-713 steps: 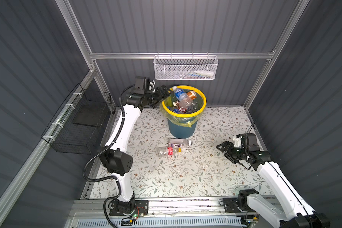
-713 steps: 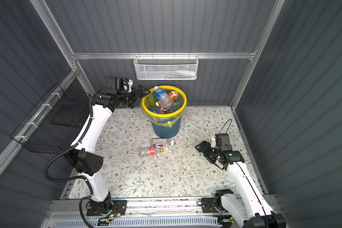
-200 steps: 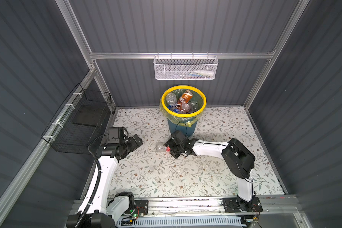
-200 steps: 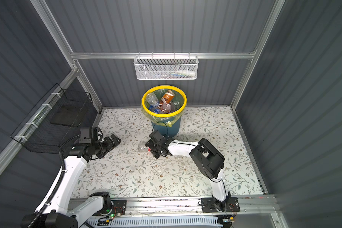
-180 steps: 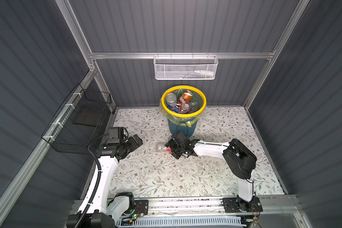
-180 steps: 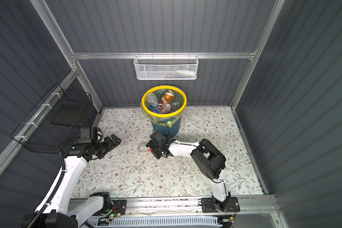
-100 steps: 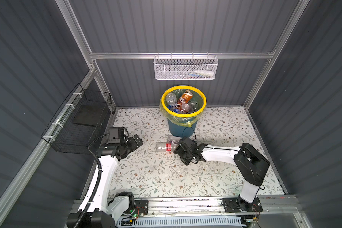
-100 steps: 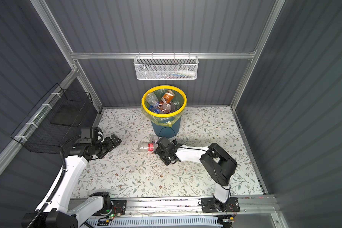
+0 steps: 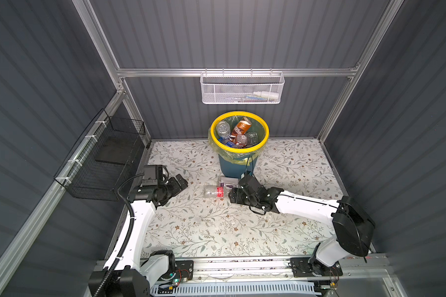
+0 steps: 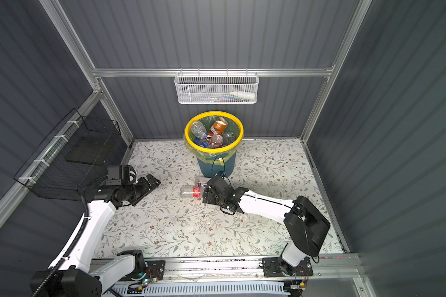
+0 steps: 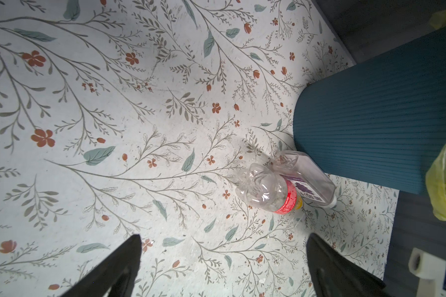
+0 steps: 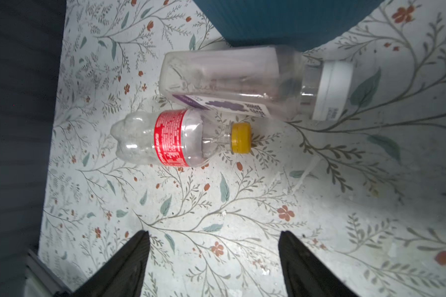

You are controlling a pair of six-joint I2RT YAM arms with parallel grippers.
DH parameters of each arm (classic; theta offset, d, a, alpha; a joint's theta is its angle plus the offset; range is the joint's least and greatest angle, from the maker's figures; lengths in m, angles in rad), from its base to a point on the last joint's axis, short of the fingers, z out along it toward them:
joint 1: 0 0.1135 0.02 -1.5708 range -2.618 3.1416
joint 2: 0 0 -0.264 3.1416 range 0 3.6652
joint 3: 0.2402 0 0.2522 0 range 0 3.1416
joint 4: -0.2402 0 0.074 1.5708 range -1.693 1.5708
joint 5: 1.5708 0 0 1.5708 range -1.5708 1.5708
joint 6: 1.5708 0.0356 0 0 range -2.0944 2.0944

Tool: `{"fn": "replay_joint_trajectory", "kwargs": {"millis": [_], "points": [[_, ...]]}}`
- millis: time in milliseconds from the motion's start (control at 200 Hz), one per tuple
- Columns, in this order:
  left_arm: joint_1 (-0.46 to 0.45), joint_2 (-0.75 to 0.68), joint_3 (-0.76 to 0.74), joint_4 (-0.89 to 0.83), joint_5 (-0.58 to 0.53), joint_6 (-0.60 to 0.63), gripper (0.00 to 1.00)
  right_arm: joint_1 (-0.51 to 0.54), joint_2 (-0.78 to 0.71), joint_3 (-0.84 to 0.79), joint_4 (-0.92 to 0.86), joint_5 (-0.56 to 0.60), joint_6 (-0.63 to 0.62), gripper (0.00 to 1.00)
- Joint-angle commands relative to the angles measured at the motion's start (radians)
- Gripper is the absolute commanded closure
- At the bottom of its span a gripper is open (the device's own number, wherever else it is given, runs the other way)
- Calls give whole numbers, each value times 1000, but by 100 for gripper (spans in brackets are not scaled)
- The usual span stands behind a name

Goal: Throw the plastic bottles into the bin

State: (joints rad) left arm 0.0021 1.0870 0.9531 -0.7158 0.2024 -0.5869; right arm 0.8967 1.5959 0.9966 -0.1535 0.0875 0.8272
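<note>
The bin (image 9: pixel 231 168) (image 10: pixel 216 167), teal with a yellow rim and liner bag, stands at the back and holds several plastic bottles (image 9: pixel 238 127). In front of it two bottles lie on the floral floor. One is clear with a red label and yellow cap (image 9: pixel 215 191) (image 10: pixel 191 192) (image 11: pixel 268 191) (image 12: pixel 170 140). Touching it lies a squarish one with a purple label and white cap (image 9: pixel 228 182) (image 12: pixel 229 79). My right gripper (image 9: pixel 236 189) (image 10: pixel 207 190) (image 12: pixel 213 234) is open and empty just right of them. My left gripper (image 9: pixel 181 183) (image 10: pixel 153 183) (image 11: pixel 224 236) hangs open and empty to their left.
A white mesh basket (image 9: pixel 242 91) hangs on the back wall above the bin. A black wire basket (image 9: pixel 106 159) is fixed to the left wall beside my left arm. The arms' metal rail (image 9: pixel 242 264) runs along the front edge.
My right gripper, which was down over the two bottles, has drawn back to the right and its elbow has swung outward. The left arm has stayed still.
</note>
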Motion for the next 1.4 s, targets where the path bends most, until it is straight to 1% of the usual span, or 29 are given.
{"fn": "replay_joint_trajectory", "kwargs": {"millis": [0,100,170,225,310,330,495,545,605,665,695,705,735,766,856,946,1041,1231,1391], "points": [[9,14,-23,29,40,-29,0,-6,-4,-5,-14,4,-10,19],[9,22,-38,47,50,-54,1,-7,-8,-10,-17,-3,176,19],[9,34,-49,64,63,-74,3,-6,-12,-22,4,-11,264,19],[9,50,-60,96,98,-84,6,-5,-25,-37,12,-1,302,19],[7,83,-82,168,120,-92,12,-8,-58,-71,34,23,320,21],[6,93,-83,182,151,-91,14,-7,-67,-78,34,29,320,21],[-32,207,-83,330,177,-77,40,-16,-137,-142,39,64,322,25],[-55,247,-76,368,167,-74,46,-20,-160,-164,38,67,329,25],[-88,308,-51,396,140,-72,50,-21,-189,-189,39,76,335,26],[-122,372,-27,432,135,-73,57,-22,-216,-212,37,81,344,27],[-138,404,-15,448,134,-74,63,-22,-228,-223,37,83,350,27],[-142,415,-12,454,111,-74,64,-22,-233,-226,37,84,351,27],[-155,450,-1,472,101,-76,68,-24,-247,-237,38,86,356,27],[-163,482,9,489,97,-79,71,-24,-260,-246,37,87,360,28],[-171,568,29,530,98,-89,78,-24,-302,-275,34,96,369,28],[-178,626,48,542,96,-85,82,-25,-342,-305,28,111,378,28],[-193,652,55,532,106,-73,84,-25,-385,-334,26,134,386,29],[-251,631,-8,509,115,-50,85,-44,-433,-372,24,144,397,29],[-340,577,-101,499,101,-67,84,-60,-437,-378,29,121,399,28]]}}
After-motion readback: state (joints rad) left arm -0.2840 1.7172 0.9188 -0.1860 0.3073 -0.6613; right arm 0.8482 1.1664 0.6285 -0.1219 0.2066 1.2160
